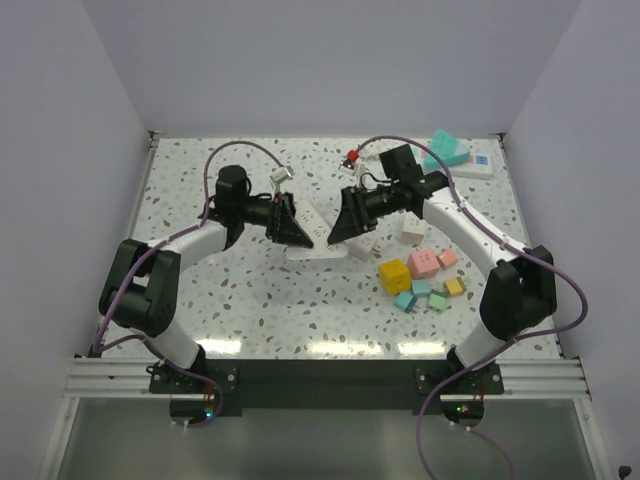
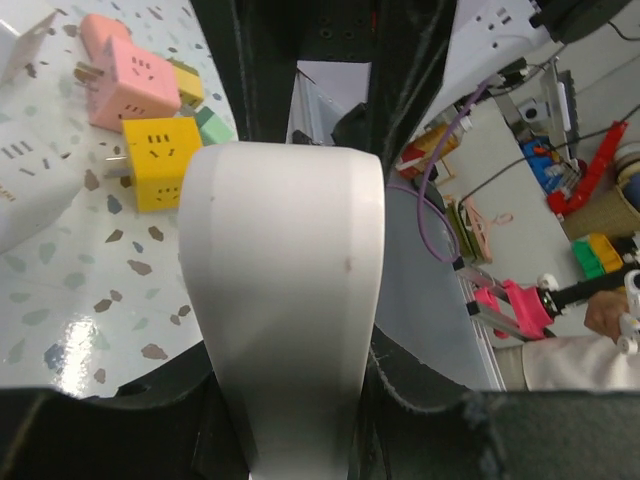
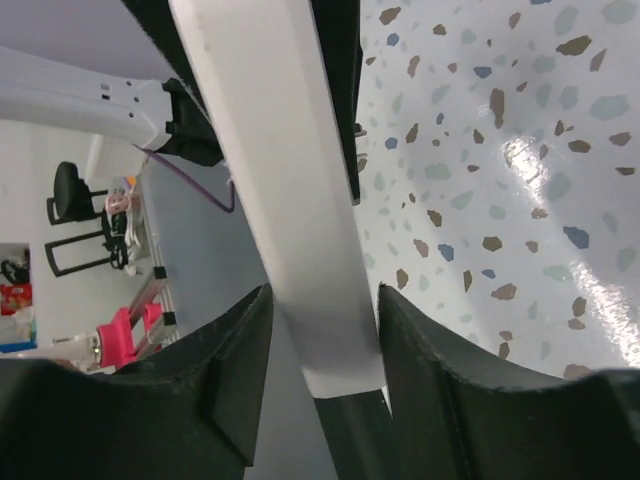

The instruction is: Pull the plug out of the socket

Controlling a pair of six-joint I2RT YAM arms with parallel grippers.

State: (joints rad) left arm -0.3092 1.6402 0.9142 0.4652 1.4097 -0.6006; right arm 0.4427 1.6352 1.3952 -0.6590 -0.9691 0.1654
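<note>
At table centre, between the two arms: socket [image 1: 318, 214], a white oblong plastic power strip with a rounded end, set crosswise between both grippers.

Left gripper [image 1: 300, 236]: black, two-fingered, clenched on the strip across its width. In the left wrist view its dark fingers [image 2: 415, 425] press either side of the white bar.

Right gripper [image 1: 338, 232]: black, two-fingered, clamped on the socket's other end. In the right wrist view its fingers [image 3: 225, 385] sit against both thin sides of the bar, whose end stops between them.

The strip is lifted off the surface.

Tabletop [image 1: 250, 290]: white terrazzo pattern with grey and brown flecks.

Right of the grippers, well apart from the socket: yellow plastic cube adaptor [image 1: 394, 275], pink plastic cube adaptor [image 1: 422, 263], several small teal blocks [image 1: 421, 288].

Far right corner: teal wedge-shaped block [image 1: 447, 152].
</note>
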